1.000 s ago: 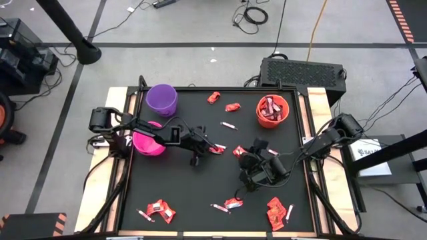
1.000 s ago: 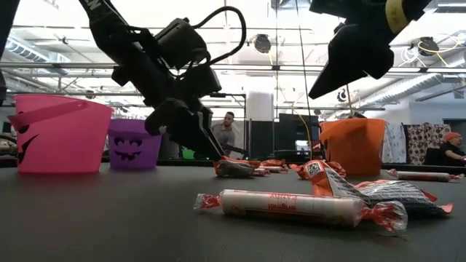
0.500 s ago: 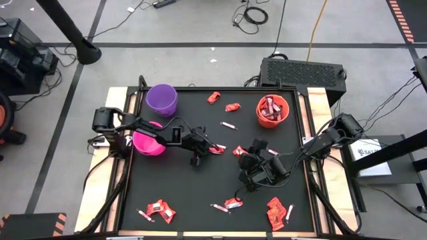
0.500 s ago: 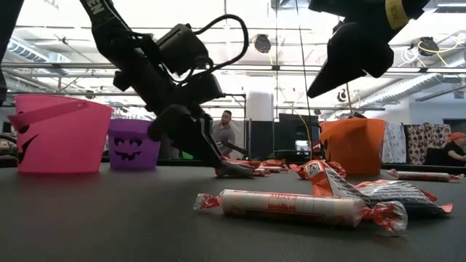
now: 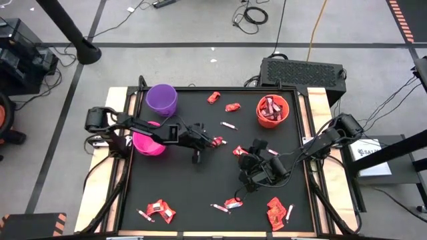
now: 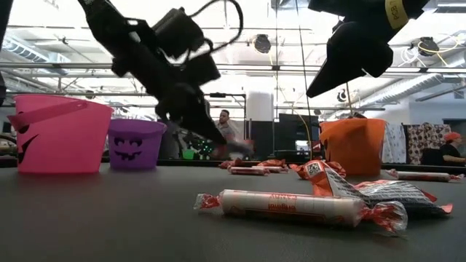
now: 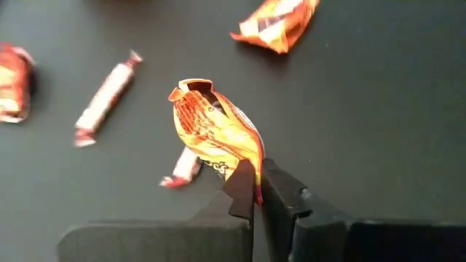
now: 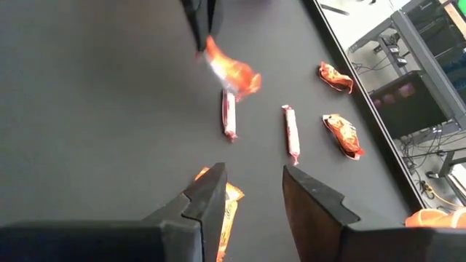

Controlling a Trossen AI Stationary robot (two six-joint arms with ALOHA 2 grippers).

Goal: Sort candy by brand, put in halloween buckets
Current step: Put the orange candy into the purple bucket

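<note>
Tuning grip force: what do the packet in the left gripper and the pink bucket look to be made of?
The packet in the left gripper looks like thin glossy foil or plastic film: it is crinkled, with bright glints. The pink bucket looks like smooth, rigid moulded plastic with an even sheen.

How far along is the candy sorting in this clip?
Early. Done: only the orange bucket shows candy inside. In hand: the left claw is shut on an orange-red packet, lifted off the table. The right claw hovers open mid-table. Left: loose candy all over the table; the magenta bucket and purple bucket show none.
</note>
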